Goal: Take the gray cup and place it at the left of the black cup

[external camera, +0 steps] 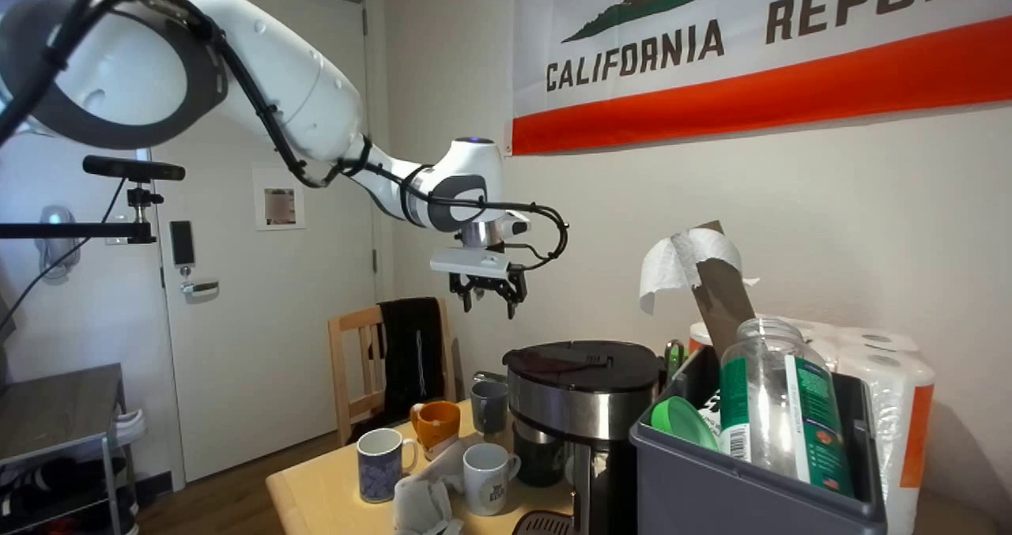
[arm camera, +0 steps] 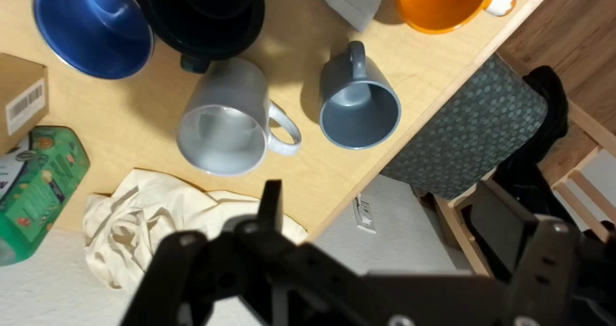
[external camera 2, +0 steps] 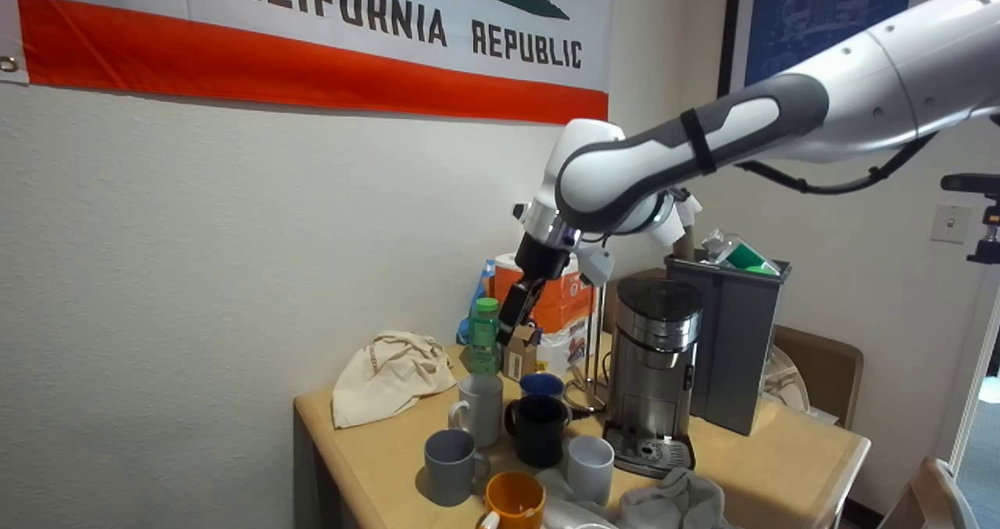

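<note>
Gripper (external camera: 489,310): hung high, jaws wide apart, nothing held!
Cream cloth (external camera 2: 387,380): lay limp, rumpled, liable to snag a low sweep.
Dark gray cup (external camera 2: 450,472): likely target, stood toward eight o'clock from the black cup (external camera 2: 541,437) in an exterior view; slick-looking wall, so a shallow grip risked slipping.
Light gray cup (external camera 2: 483,410): also gray, just past nine o'clock, so a mix-up loomed; smooth cylinder, likely crowding the drop spot.
Black cup: wide-mouthed, its looped handle poked toward nine, easily clipped.
</note>
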